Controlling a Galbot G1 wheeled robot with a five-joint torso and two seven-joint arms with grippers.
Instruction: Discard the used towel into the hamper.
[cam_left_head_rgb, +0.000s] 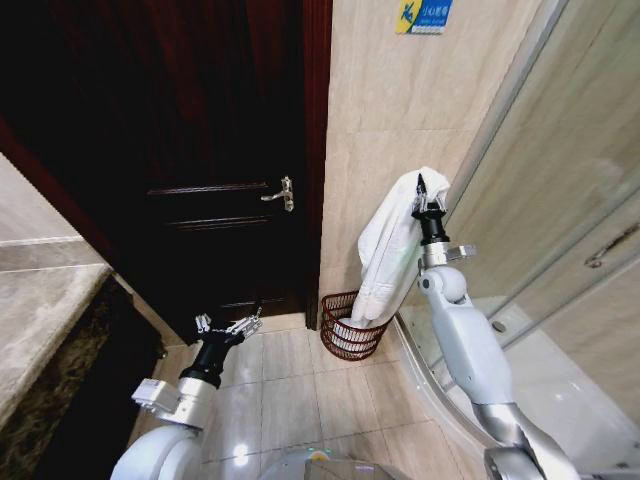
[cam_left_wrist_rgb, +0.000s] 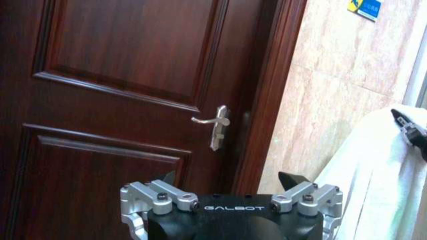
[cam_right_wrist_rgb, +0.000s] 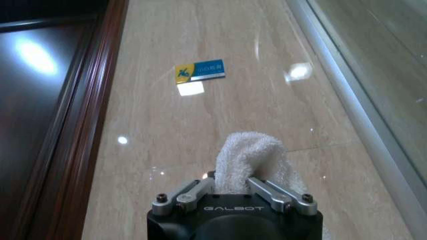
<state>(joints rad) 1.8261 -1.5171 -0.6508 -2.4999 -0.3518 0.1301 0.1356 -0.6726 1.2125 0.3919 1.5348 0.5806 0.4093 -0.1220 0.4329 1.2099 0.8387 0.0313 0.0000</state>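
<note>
Towel (cam_left_head_rgb: 392, 240) | pinched by right pincer (cam_left_head_rgb: 421, 190) | hanging into hamper (cam_left_head_rgb: 350, 327)

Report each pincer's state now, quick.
Left pincer: open, empty, low near the door.
Right pincer: shut on the towel, held up over the hamper.

- Your right arm reaches up and far, its right gripper (cam_left_head_rgb: 420, 190) pointing upward with the jaws clamped on the towel (cam_left_head_rgb: 390, 245).
- Your left gripper (cam_left_head_rgb: 228, 325) sits low on the left, jaws spread wide, holding nothing.
</note>
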